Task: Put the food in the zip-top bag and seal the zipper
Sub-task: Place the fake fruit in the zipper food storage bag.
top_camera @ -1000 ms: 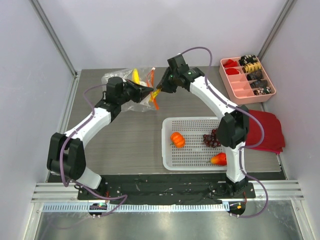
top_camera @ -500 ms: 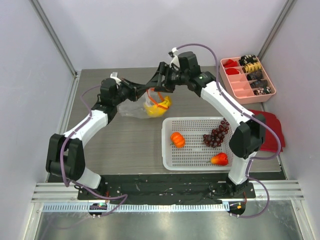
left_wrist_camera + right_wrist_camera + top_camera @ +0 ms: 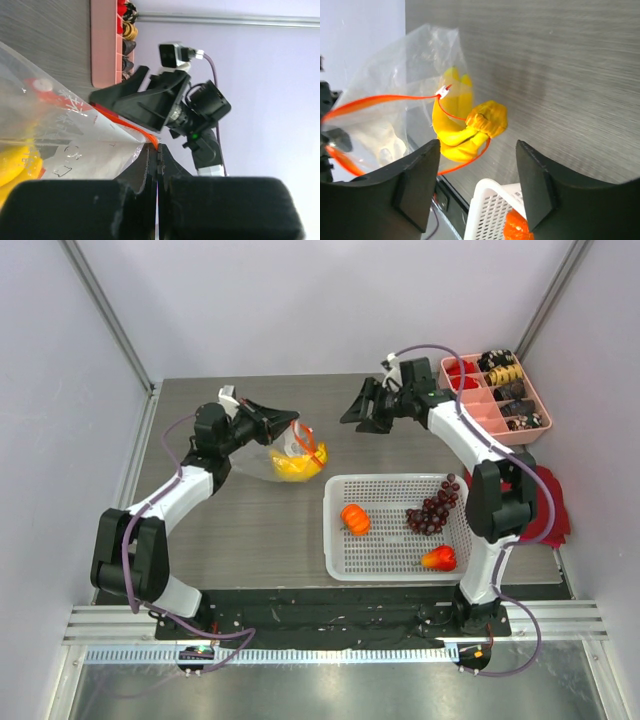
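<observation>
Spread right end effector hangs just beyond the white perforated plastic basket holding the orange toy pumpkin, nearer it than the left end effector pinching the crinkly clear bag.

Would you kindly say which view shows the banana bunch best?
Right wrist view: the banana bunch is large and sharp in the mouth of the zip-top bag. The top external view shows it small; the left wrist view only a yellow edge.

Left wrist: zip-top bag, banana bunch cut off at left edge. Right wrist: basket, pumpkin cut off at bottom. Top view: tray items too small to identify.
</observation>
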`<move>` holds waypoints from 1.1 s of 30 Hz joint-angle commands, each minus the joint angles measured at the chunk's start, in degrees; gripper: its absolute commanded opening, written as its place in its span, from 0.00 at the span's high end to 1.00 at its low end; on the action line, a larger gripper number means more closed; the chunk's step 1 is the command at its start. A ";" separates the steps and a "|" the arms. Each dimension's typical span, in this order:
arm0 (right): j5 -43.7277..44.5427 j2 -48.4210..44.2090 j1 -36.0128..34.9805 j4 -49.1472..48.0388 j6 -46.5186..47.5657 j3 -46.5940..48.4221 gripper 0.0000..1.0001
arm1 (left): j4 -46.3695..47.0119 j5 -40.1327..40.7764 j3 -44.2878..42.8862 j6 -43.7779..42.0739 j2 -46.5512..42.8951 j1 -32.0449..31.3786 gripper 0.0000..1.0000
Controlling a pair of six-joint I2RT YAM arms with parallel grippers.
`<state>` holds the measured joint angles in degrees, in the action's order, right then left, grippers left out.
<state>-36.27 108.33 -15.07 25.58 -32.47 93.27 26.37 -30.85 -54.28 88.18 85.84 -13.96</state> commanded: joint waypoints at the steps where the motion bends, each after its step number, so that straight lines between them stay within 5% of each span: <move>1: -6.70 1.70 -1.45 -4.92 5.49 -1.16 0.29 | 5.01 -2.99 -3.02 0.76 -2.78 0.07 1.00; 10: -6.88 2.66 -6.90 -12.05 9.09 -3.19 0.24 | 3.51 -3.52 -4.34 0.59 -3.31 -0.72 1.00; 17: -16.27 4.96 -6.64 -15.27 -1.26 -4.31 0.41 | 3.51 -3.16 -4.16 0.59 -3.93 -0.81 1.00; 22: -14.72 2.50 -6.11 -16.19 -4.54 -6.96 0.11 | 4.74 -2.99 -4.95 1.12 -3.31 -0.81 1.00; 30: -12.94 2.15 -2.24 -14.16 -9.10 -8.89 0.05 | 5.18 -3.34 -5.13 1.03 -3.31 -0.81 1.00; 33: -17.31 3.11 -2.68 -21.34 -16.20 -11.70 0.06 | 5.53 -3.43 -5.57 1.20 -2.88 -0.81 1.00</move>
<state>-49.23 113.47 -16.99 11.27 -40.56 84.40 27.24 -33.08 -57.04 88.62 84.55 -14.55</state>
